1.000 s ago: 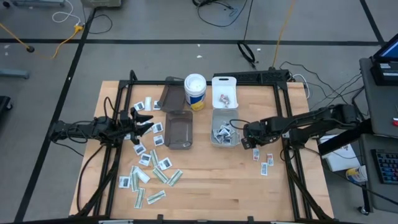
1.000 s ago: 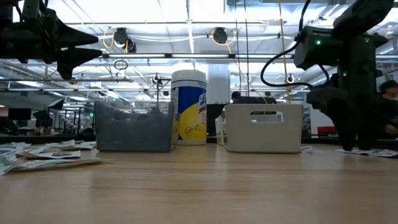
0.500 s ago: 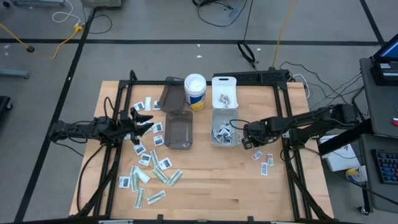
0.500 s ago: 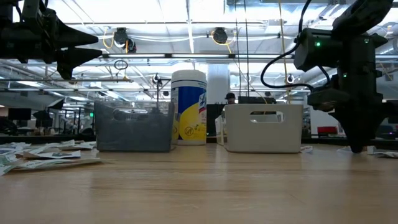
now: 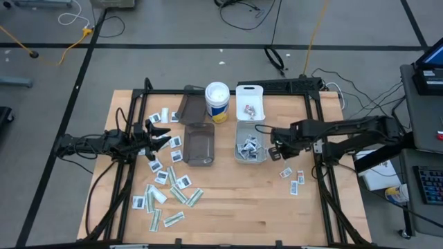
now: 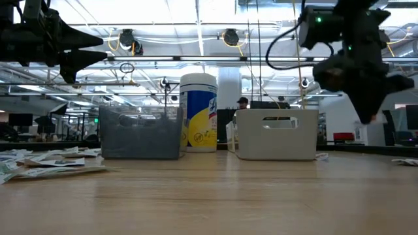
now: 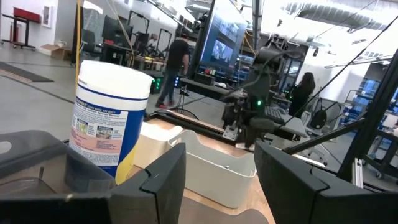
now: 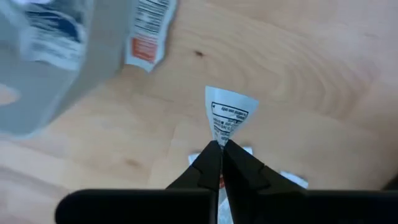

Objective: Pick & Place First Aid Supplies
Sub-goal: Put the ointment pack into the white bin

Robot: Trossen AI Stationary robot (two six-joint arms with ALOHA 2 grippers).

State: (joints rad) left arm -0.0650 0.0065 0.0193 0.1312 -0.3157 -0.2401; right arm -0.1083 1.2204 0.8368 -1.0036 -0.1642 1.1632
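Observation:
My right gripper (image 5: 276, 149) hangs above the table just right of the clear bin (image 5: 249, 142), shut on one small white packet with dark print (image 8: 227, 115). Other first aid supplies lie flat on the wood: a big scatter of packets at the table's left (image 5: 166, 187), and a few below my right gripper (image 5: 293, 180). More lie inside the clear bin. My left gripper (image 5: 163, 134) waits open and level at the table's left, above the scatter, with nothing between its fingers (image 7: 165, 180). My right gripper pinches the packet's one end (image 8: 219, 140) between its two fingertips, coming from above and pointing steeply down. The packet sticks out below the fingertips, curled a little, and is lifted clear of the table.
A smoky bin (image 5: 199, 144) stands left of the clear bin. Behind them are a wipes canister (image 5: 217, 102), a white tray (image 5: 250, 99) and a dark lid (image 5: 188, 107). Black frame rails (image 5: 320, 131) run along both sides. Bare wood shows at the near middle.
My right gripper has shut on a packet that lay on the table right of the clear bin. It has then risen straight up with it, so the packet is now lifted clear of the wood. My left arm has kept still.

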